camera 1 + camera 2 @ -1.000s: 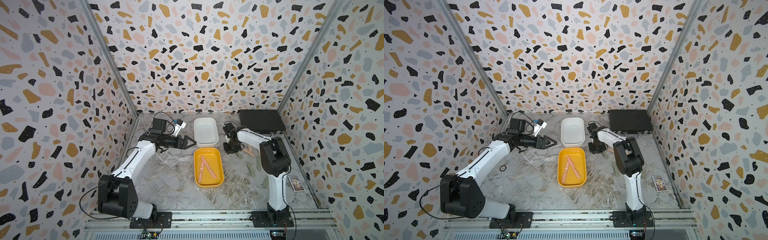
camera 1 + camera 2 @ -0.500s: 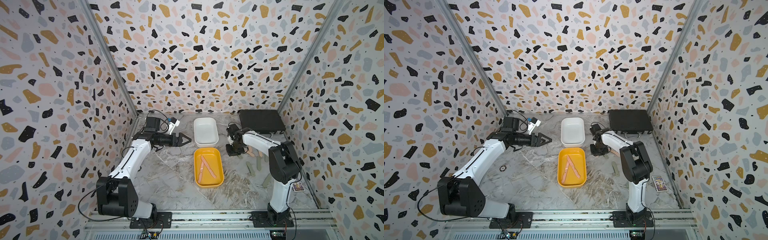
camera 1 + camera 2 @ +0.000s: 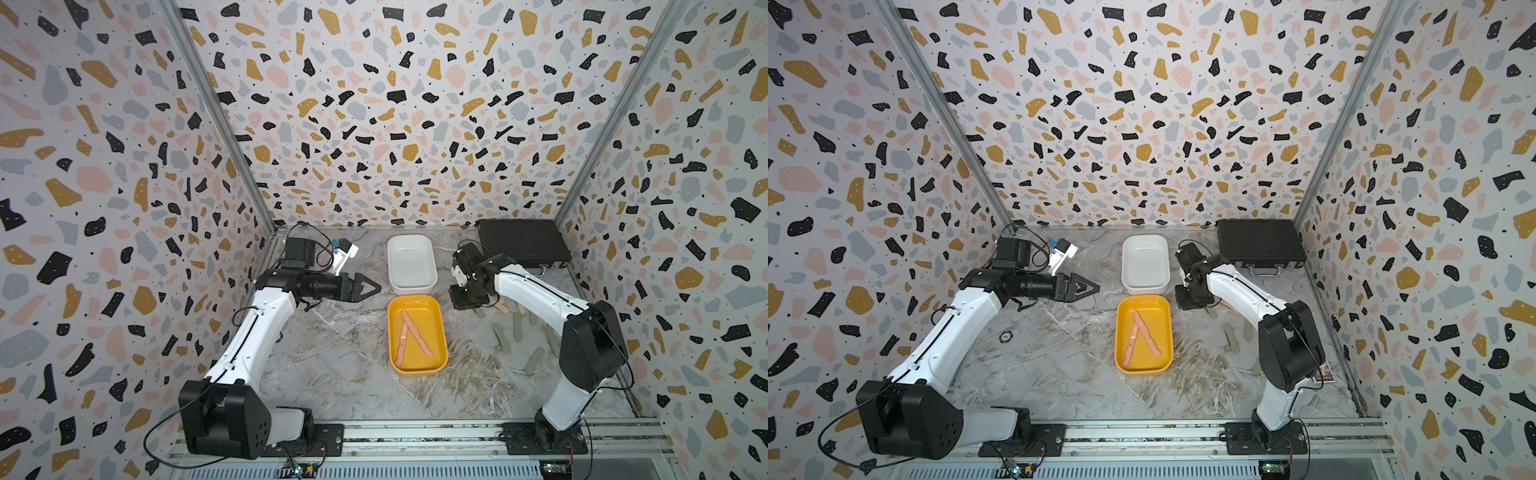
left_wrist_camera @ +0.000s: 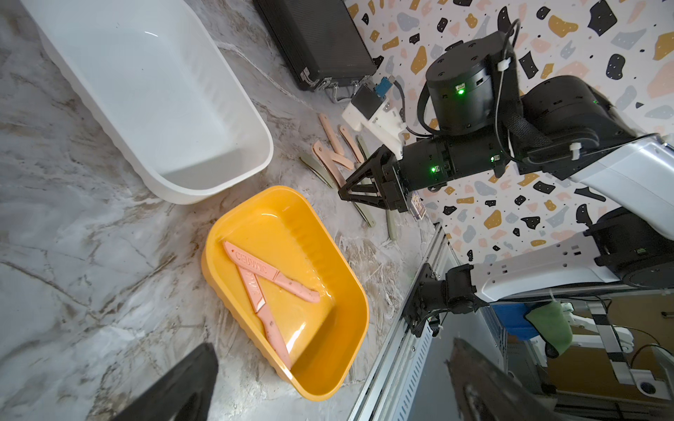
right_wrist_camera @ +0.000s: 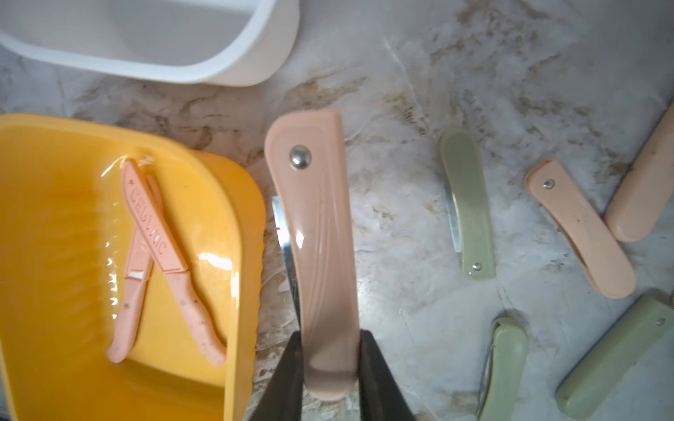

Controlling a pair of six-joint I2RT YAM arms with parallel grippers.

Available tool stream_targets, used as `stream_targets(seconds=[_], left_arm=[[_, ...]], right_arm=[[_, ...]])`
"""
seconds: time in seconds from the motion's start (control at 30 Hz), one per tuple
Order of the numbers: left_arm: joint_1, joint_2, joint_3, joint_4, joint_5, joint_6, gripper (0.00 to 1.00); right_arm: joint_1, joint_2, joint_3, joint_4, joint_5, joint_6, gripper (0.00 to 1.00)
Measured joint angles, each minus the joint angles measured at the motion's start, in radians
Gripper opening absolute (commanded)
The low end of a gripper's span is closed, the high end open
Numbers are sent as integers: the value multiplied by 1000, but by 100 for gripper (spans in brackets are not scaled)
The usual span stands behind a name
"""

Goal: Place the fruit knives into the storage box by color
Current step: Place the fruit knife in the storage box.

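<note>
On marbled tabletop (image 3: 340, 374): white tub (image 3: 413, 289), yellow tub (image 3: 430, 318) just beside it, black case (image 3: 521, 245) at back. Loose fruit knives (image 3: 500, 337) scattered right of tubs.

**Finding:** a robot test cell in a laboratory or workshop, not a home.

**Evidence:**
- The enclosure is made of printed speckled wall panels (image 3: 374, 124) joined by metal corner posts (image 3: 223, 124). It stands on a marble-look tabletop (image 3: 340, 374).
- A left arm (image 3: 253, 328) and a right arm (image 3: 536, 295), both white and black, are bolted to a slotted aluminium rail (image 3: 415, 434) along the front edge.
- A bare circuit board (image 3: 297, 471) sits below the rail.
- Beyond the rail, the left wrist view shows a blue bin (image 4: 510, 322) and what appears to be further equipment, too blurred to identify.
</note>
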Motion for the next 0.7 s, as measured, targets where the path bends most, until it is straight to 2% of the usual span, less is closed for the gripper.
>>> stream_targets(seconds=[0.43, 0.7], left_arm=[[0, -9, -97, -55, -5, 53, 99], [0, 24, -119, -40, -10, 59, 99]], right_arm=[[161, -2, 25, -14, -5, 54, 18], [232, 59, 27, 19, -26, 87, 18]])
